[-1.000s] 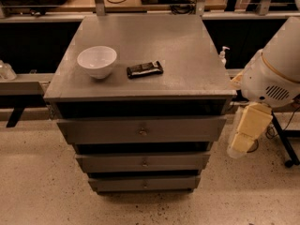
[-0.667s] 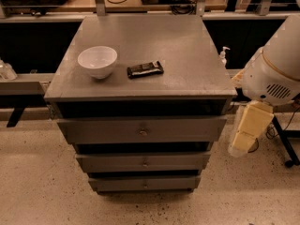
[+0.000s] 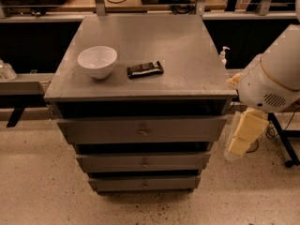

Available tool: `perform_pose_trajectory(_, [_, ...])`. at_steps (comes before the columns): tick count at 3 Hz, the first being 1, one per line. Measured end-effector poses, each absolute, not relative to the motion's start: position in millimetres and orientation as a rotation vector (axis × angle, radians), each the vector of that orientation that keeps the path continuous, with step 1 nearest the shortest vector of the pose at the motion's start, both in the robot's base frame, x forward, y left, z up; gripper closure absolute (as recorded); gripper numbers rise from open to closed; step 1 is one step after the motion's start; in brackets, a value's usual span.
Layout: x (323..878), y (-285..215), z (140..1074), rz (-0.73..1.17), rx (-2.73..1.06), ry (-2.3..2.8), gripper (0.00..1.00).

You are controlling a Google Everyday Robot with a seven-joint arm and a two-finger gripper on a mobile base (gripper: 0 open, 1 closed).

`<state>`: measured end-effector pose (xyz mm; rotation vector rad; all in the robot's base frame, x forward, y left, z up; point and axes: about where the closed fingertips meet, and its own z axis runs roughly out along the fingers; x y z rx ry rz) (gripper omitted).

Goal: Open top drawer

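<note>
The top drawer (image 3: 140,130) is the widest grey front of three under the cabinet top, with a small round metal knob (image 3: 143,131) at its centre. Its front stands slightly forward of the cabinet body, with a dark gap above it. My gripper (image 3: 240,142) hangs below the white arm (image 3: 274,74) at the right, beside the cabinet's right side and level with the top drawer. It touches nothing.
On the grey cabinet top (image 3: 183,50) stand a white bowl (image 3: 97,61) and a dark wrapped bar (image 3: 145,69). Two narrower drawers (image 3: 143,162) sit below the top one. A sanitiser bottle (image 3: 224,56) stands behind on the right. Speckled floor lies in front.
</note>
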<state>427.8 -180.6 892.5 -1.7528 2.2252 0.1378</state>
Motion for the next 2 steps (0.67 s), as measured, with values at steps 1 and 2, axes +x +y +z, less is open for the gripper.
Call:
perform_pose_trajectory(1, [440.8, -178.4, 891.9, 0.085, -1.761, 2.12, 0.0])
perform_pose_trajectory(2, [443.2, -174.1, 879.0, 0.065, -1.803, 2.175, 0.0])
